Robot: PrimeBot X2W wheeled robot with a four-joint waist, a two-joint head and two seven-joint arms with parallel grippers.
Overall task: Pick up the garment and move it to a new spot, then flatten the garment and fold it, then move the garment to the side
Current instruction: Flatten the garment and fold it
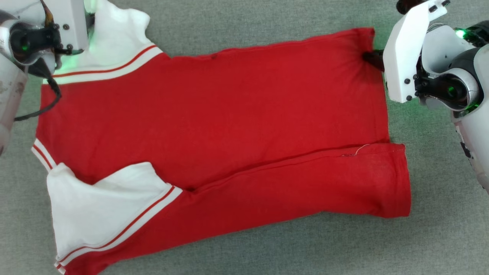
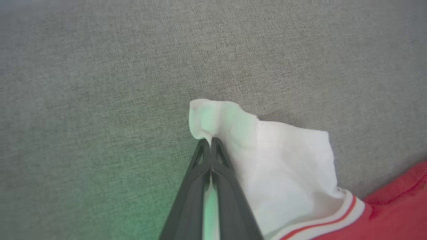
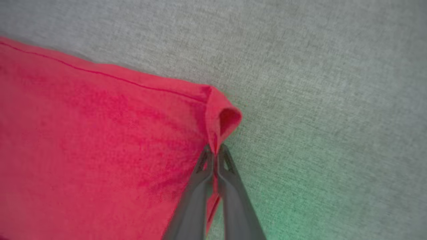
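Note:
The garment point(image 1: 214, 114), a red shirt with white sleeves and red-white striped trim, lies spread on the grey cloth surface, its near long side folded over the body. My left gripper point(image 2: 210, 141) is shut on the far white sleeve point(image 2: 267, 160), pinching its edge at the top left of the head view. My right gripper point(image 3: 216, 150) is shut on the red hem corner point(image 3: 222, 116), which bunches up between the fingertips. In the head view its dark fingers point(image 1: 372, 58) meet the garment at the far right corner.
The grey fabric surface point(image 1: 439, 229) runs all around the garment. My left arm's housing point(image 1: 42, 34) and a black cable point(image 1: 49, 103) hang over the upper left; my right arm's white housing point(image 1: 424, 57) stands at the upper right.

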